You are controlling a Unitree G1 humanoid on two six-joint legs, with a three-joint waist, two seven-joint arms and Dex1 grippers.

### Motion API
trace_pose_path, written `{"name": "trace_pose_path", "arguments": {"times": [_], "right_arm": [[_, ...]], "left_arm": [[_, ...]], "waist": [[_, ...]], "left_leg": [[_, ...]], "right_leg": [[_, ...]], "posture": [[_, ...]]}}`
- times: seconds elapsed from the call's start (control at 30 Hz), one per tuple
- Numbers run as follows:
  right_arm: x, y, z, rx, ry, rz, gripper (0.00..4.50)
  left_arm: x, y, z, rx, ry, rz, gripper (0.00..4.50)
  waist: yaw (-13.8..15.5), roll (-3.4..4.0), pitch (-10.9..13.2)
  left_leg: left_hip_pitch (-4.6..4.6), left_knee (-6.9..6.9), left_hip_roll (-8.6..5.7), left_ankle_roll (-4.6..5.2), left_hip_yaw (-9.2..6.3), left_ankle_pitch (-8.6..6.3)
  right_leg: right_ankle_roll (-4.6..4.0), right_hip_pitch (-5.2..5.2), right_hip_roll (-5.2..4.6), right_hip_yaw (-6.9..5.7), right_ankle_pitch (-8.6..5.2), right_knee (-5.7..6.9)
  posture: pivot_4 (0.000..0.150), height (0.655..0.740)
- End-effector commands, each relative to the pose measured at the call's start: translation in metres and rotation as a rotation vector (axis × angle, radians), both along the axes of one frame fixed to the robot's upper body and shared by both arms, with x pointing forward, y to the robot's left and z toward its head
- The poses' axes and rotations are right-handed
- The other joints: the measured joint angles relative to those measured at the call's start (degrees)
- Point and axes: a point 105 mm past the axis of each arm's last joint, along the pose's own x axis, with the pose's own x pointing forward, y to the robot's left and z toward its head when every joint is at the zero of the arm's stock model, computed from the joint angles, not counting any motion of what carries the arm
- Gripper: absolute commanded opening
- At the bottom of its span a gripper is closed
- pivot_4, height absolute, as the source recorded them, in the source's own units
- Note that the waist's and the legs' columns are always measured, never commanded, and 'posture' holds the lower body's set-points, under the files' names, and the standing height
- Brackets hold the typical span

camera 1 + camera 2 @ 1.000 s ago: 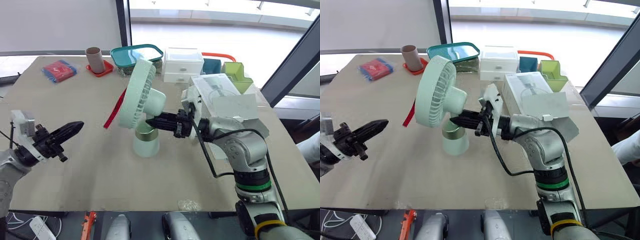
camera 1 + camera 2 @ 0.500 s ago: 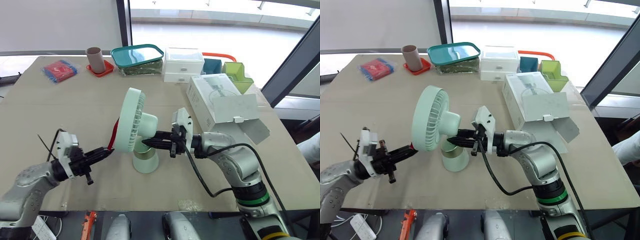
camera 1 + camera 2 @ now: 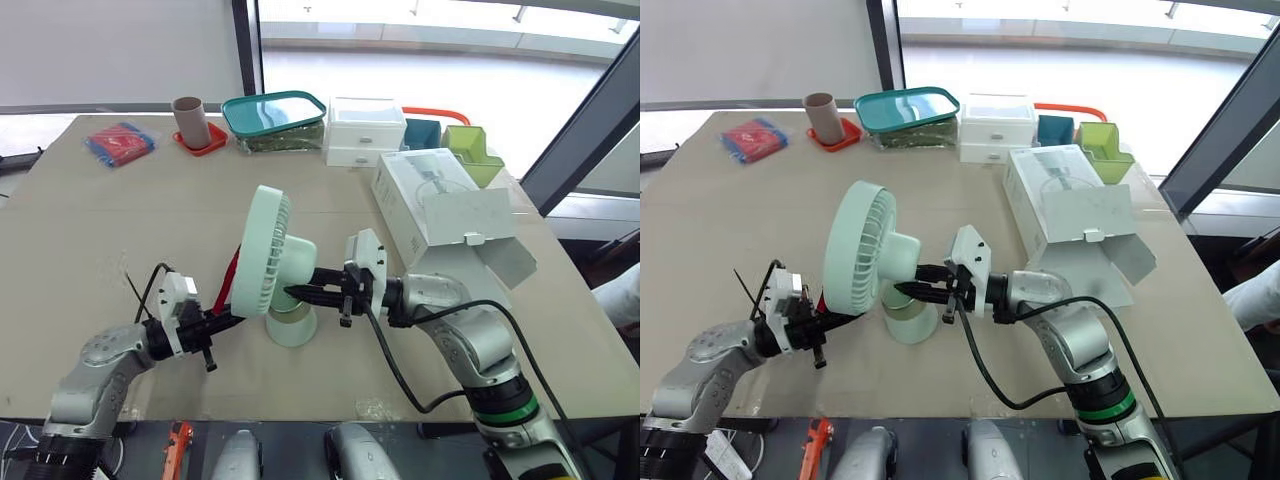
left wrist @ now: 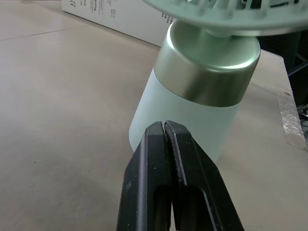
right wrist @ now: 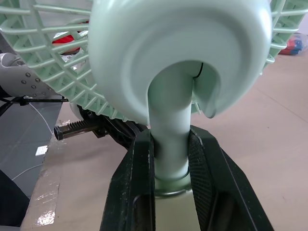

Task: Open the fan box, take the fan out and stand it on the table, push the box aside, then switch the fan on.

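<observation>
The pale green fan (image 3: pixel 268 255) stands upright on its round base (image 3: pixel 292 325) in the middle of the table. My right gripper (image 3: pixel 292 292) is shut on the fan's neck, and its two black fingers (image 5: pixel 139 159) clamp the stem from both sides. From the left, my left gripper (image 3: pixel 233 318) comes in low, shut with nothing in it. Its tips (image 4: pixel 166 127) sit right at the base (image 4: pixel 192 120), below the metallic band. The white fan box (image 3: pixel 440 200) lies to the right with its end flap hanging open.
A red strap (image 3: pixel 233 272) hangs at the front of the fan head. Along the far edge stand a brown cup (image 3: pixel 189 118) on a red coaster, a teal-lidded container (image 3: pixel 275 115), white drawers (image 3: pixel 365 130) and green bins (image 3: pixel 473 150). A red packet (image 3: pixel 120 142) lies far left.
My left arm has swung in from the left, bringing its shut gripper up to the fan's base. The right gripper has kept its hold on the neck.
</observation>
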Motion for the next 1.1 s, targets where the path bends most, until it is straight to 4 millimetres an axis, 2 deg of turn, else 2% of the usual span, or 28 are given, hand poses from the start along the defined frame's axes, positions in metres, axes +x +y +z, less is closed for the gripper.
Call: {"name": "trace_pose_path", "arguments": {"times": [0.03, 0.53, 1.1], "right_arm": [[-0.001, -0.001, -0.001, -0.017, -0.016, -0.014, 0.4], [-0.004, -0.004, -0.002, -0.036, -0.022, -0.022, 0.4], [-0.005, 0.0, -0.005, -0.041, -0.014, -0.024, 0.4]], "left_arm": [[-0.001, -0.008, 0.002, -0.004, -0.03, -0.038, 0.13], [0.009, -0.011, -0.008, 0.017, -0.025, -0.067, 0.13], [0.003, -0.017, -0.007, 0.011, -0.013, -0.115, 0.13]], "waist": [[0.0, -0.01, 0.0], [0.07, 0.0, -0.01], [0.09, -0.01, -0.01]], "left_leg": [[0.04, 0.0, 0.0, 0.0, 0.0, 0.0], [0.16, 0.01, -0.02, 0.0, 0.0, 0.0], [0.16, 0.01, -0.03, 0.0, 0.0, 0.0]], "right_leg": [[0.0, 0.04, 0.0, 0.0, 0.0, 0.0], [0.09, 0.17, 0.06, 0.11, -0.06, 0.0], [0.15, 0.19, 0.06, 0.15, -0.09, 0.0]], "posture": [[0.15, 0.74], [0.15, 0.74], [0.15, 0.74]]}}
